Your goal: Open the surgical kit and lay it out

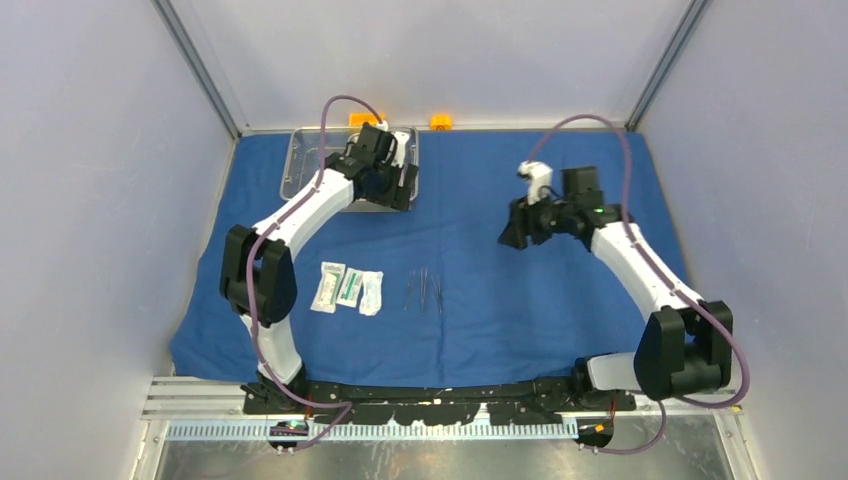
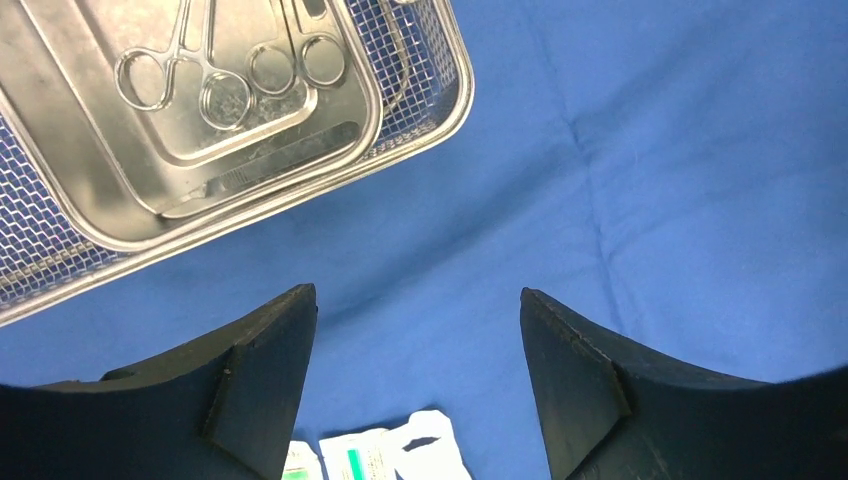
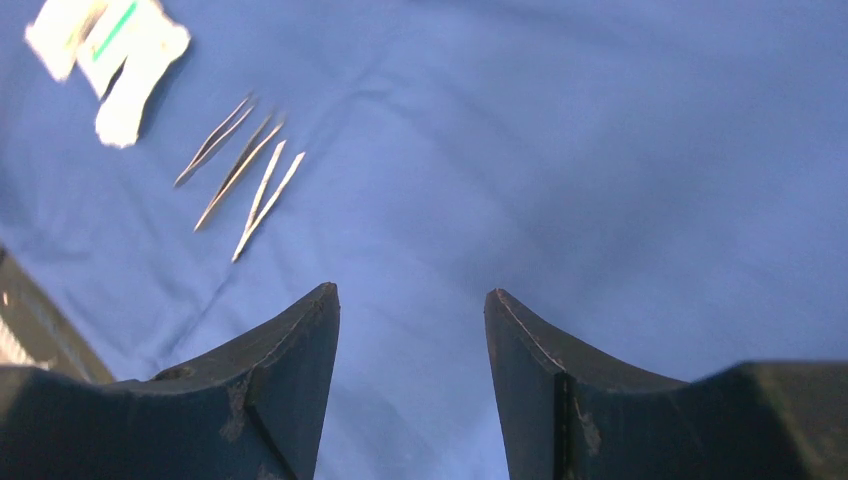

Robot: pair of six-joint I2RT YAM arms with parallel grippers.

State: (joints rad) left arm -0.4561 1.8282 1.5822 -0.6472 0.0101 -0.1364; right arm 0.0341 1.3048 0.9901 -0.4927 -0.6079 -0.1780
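Left gripper (image 2: 418, 300): jaws apart, empty, above the blue cloth wrap (image 2: 640, 180), just beside the mesh basket (image 2: 466, 85).
Steel tray (image 2: 80, 160): inside the basket, ahead-left of that gripper; ring-handled instruments (image 2: 250, 72) lie in it, rings toward the gripper, shafts pointing away.
Right gripper (image 3: 412, 295): spread, empty, well apart from the basket; left arm is nearer.

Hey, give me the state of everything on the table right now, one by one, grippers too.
Wrap: unfolded, spread flat.
Basket: at wrap's far left corner, tray inside.
Tray: nested in basket, holding tools.
Ring-handled tools: lying in tray.
Packets: three in a row on wrap.
Tweezers: laid side by side on wrap.
Left gripper: open, empty.
Right gripper: open, empty.
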